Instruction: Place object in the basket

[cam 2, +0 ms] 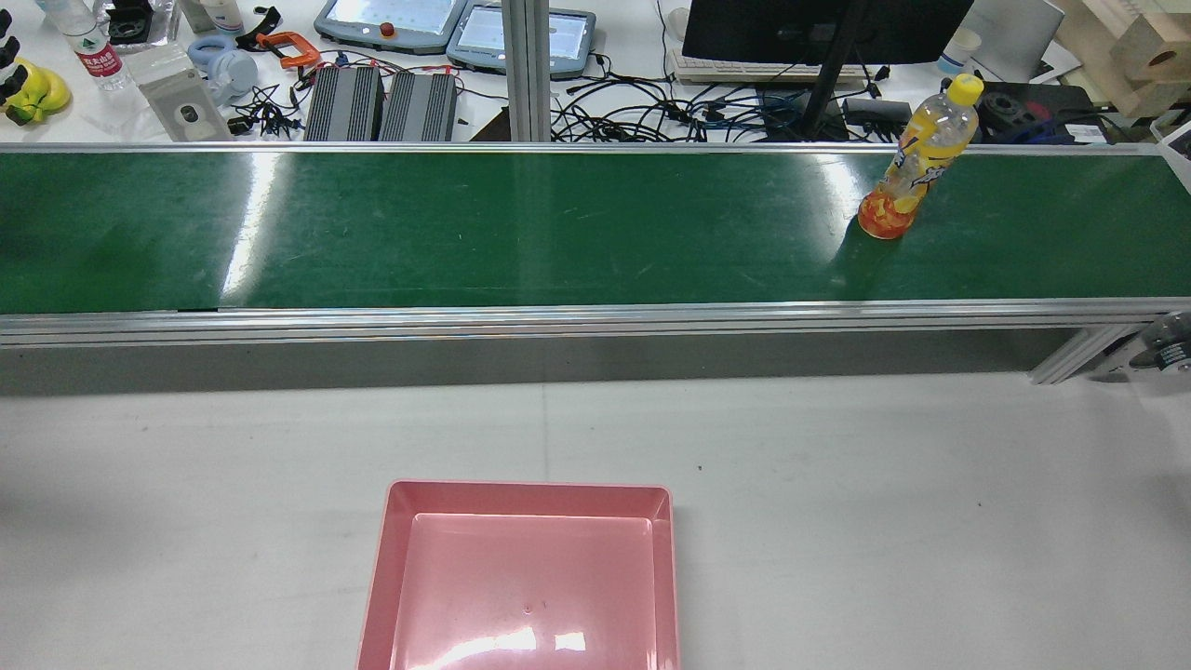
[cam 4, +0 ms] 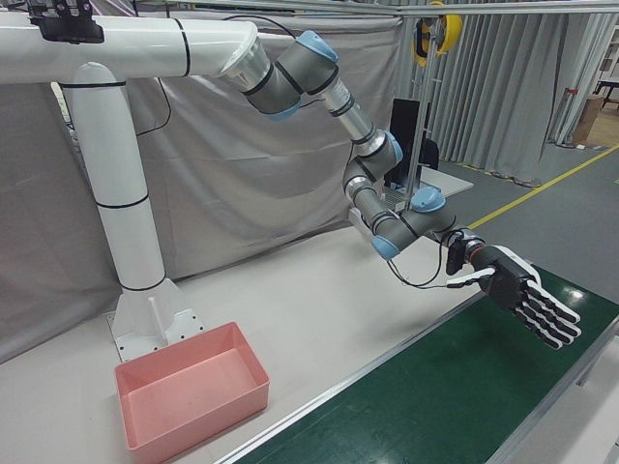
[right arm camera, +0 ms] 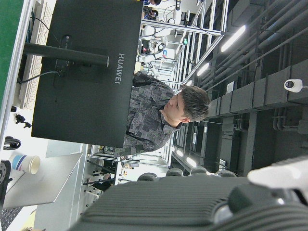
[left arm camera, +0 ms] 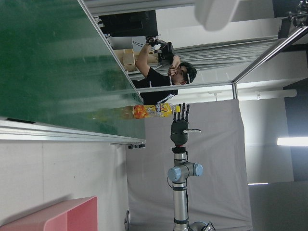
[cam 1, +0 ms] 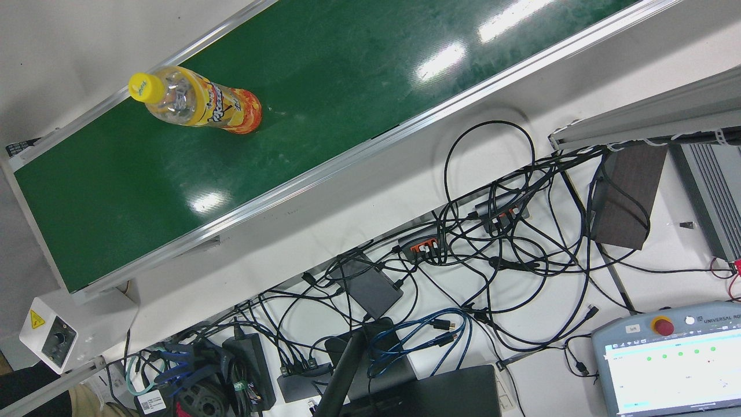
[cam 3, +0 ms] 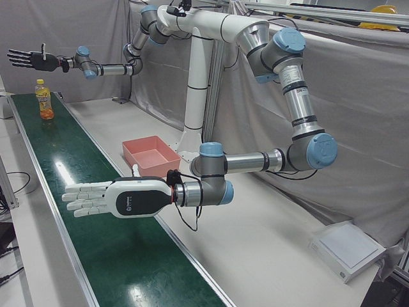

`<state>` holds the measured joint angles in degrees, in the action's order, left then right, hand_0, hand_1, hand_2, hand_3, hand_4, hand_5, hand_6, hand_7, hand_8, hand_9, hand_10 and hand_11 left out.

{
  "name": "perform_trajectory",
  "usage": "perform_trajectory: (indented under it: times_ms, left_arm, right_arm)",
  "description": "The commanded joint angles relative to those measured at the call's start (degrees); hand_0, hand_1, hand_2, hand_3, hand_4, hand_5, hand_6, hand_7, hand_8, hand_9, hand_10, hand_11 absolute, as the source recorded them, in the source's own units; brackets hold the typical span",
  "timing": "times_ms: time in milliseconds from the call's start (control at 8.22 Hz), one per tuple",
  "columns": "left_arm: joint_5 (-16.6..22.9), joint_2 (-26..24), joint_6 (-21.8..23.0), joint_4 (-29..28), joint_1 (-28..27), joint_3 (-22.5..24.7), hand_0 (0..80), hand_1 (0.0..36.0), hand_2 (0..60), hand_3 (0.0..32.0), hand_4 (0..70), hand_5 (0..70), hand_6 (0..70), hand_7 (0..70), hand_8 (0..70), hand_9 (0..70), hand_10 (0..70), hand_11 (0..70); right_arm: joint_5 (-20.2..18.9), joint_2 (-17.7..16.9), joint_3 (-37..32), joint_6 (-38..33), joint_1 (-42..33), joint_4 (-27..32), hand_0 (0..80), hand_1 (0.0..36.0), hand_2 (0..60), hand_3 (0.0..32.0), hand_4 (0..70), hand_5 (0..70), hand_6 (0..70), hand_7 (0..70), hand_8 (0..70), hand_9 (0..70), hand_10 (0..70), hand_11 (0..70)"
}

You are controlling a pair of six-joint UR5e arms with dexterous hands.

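A yellow-capped bottle of orange drink [cam 2: 916, 158] stands upright on the green conveyor belt [cam 2: 465, 223], far to the right in the rear view. It also shows in the front view [cam 1: 200, 107], the left-front view [cam 3: 43, 100] and the left hand view [left arm camera: 151, 111]. The pink basket [cam 2: 526, 498] sits empty on the white table near the pedestal [cam 3: 137, 144] [cam 4: 189, 353]. My left hand [cam 3: 105, 198] is open and flat above the belt, far from the bottle. My right hand [cam 3: 29, 59] [cam 4: 527, 295] is open, raised above and beyond the bottle, apart from it.
Beyond the belt lie tangled cables [cam 1: 463, 249], teach pendants [cam 2: 391, 19], a monitor [cam 2: 819, 28] and power units. The belt has aluminium side rails [cam 2: 558, 321]. A person stands behind the monitor [right arm camera: 159, 115]. A white box [cam 3: 348, 249] lies on the table's end.
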<state>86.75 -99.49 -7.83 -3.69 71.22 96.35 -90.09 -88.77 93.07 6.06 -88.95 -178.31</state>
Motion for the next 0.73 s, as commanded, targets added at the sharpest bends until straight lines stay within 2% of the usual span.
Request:
perform_trajectory:
  times_ms: [0, 365, 608]
  left_arm:
    - [0.0, 0.0, 0.0, 0.0, 0.0, 0.1, 79.7, 14.7, 0.0, 0.0, 0.0, 5.7, 0.0, 0.0, 0.0, 0.0, 0.0, 2.0]
    - [0.0, 0.0, -0.1, 0.0, 0.0, 0.1, 78.1, 14.5, 0.0, 0.0, 0.0, 6.7, 0.0, 0.0, 0.0, 0.0, 0.5, 3.5]
    - [0.0, 0.1, 0.0, 0.0, 0.4, 0.2, 80.0, 14.9, 0.0, 0.0, 0.0, 8.2, 0.0, 0.0, 0.0, 0.0, 0.7, 3.9]
  right_arm:
    - [0.0, 0.0, 0.0, 0.0, 0.0, 0.1, 0.0, 0.0, 0.0, 0.0, 0.0, 0.0, 0.0, 0.0, 0.0, 0.0, 0.0, 0.0]
    - [0.0, 0.0, 0.0, 0.0, 0.0, 0.1, 0.0, 0.0, 0.0, 0.0, 0.0, 0.0, 0.0, 0.0, 0.0, 0.0, 0.0, 0.0]
    - [0.0, 0.0, 0.0, 0.0, 0.0, 0.1, 0.0, 0.0, 0.0, 0.0, 0.0, 0.0, 0.0, 0.0, 0.0, 0.0, 0.0, 0.0]
